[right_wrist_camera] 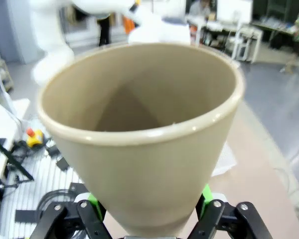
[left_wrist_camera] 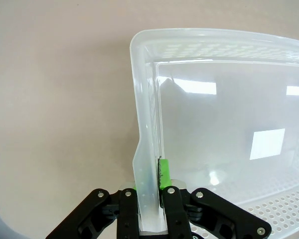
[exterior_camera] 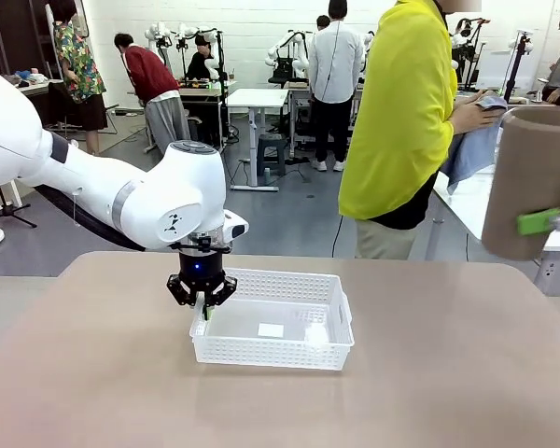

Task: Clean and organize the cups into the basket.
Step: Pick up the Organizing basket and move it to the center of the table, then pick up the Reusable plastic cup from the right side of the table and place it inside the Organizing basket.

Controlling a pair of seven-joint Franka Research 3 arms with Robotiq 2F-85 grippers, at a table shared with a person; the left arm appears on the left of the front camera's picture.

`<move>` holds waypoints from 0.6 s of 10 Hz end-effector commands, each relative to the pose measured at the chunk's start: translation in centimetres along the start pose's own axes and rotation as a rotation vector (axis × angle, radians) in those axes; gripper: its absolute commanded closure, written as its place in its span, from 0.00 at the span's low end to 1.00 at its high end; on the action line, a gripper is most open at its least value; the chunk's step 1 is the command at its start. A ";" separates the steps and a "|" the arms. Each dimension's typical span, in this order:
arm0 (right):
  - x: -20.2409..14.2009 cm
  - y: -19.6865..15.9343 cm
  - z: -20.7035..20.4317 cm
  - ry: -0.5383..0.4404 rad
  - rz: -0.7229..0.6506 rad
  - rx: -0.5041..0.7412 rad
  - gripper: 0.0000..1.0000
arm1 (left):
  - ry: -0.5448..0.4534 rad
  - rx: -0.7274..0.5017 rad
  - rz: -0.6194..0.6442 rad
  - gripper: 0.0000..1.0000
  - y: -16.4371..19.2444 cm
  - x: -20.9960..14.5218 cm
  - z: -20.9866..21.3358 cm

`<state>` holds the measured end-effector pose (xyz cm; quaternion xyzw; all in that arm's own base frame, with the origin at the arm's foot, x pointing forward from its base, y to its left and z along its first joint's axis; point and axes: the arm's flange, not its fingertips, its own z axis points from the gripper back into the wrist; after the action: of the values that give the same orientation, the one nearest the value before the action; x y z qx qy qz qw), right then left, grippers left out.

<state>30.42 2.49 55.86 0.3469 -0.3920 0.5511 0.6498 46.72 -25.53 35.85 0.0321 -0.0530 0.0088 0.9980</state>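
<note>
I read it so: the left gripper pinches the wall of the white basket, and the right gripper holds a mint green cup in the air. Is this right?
Not quite. The cup in the right gripper is tan-brown, not mint green; the right wrist view shows it. The rest holds: the left gripper pinches the wall of the white basket.

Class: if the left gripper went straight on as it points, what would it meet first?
Shut on the end wall of the white lattice-mesh plastic basket and pointing down, the left gripper would probably meet the beige table top first; depth is unclear.
</note>
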 end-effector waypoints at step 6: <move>4.6 -9.1 -24.0 0.800 0.039 0.027 0.19 | 0.000 -0.001 -0.002 1.00 -0.2 -0.1 0.0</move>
<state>41.12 23.97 48.80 0.1531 -0.1450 0.6584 0.7225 46.69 -25.60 35.80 0.0321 -0.0526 0.0081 0.9981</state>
